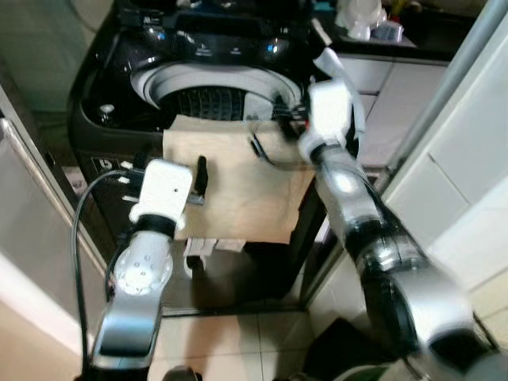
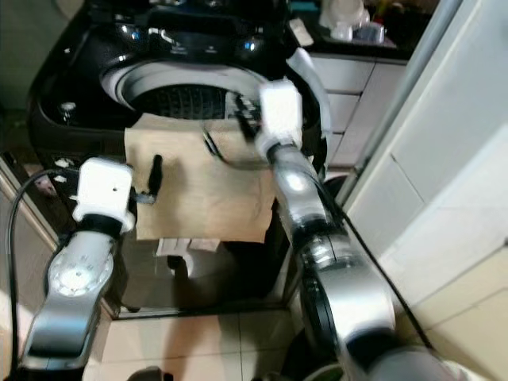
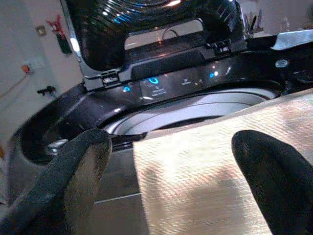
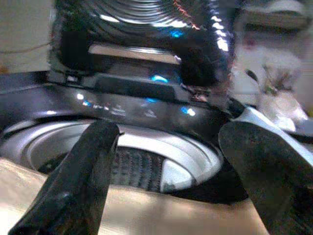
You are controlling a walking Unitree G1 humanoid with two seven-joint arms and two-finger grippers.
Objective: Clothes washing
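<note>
A black washer point(image 1: 119, 87) is standing in the upper middle of the frame with its lid up, and its round grey drum point(image 1: 214, 91) is showing open at the top. Small blue lights are glowing on the panel point(image 3: 161, 84) behind the drum. A tan cloth point(image 1: 234, 182) is lying over the front edge of the washer, with its top part near the drum's rim and the rest hanging down the front. A white tag point(image 1: 208, 247) is peeking out under the cloth's bottom edge. The left end effector point(image 1: 200, 176) is sitting at the left side of the cloth, in the middle left of the frame, with its black fingers point(image 3: 83, 166) spread apart; in the left wrist view the cloth is lying between and below them, and they are not pinching it. The right end effector point(image 1: 286, 117) is reaching over the cloth's upper right corner, right by the drum's rim. Its fingers point(image 4: 88, 166) are also spread wide, and in the right wrist view the drum is showing between them with the cloth down below. A white counter point(image 1: 397, 71) with blurry things on it is sitting at the upper right of the frame. The floor point(image 1: 238, 349) at the bottom is pale tile.
</note>
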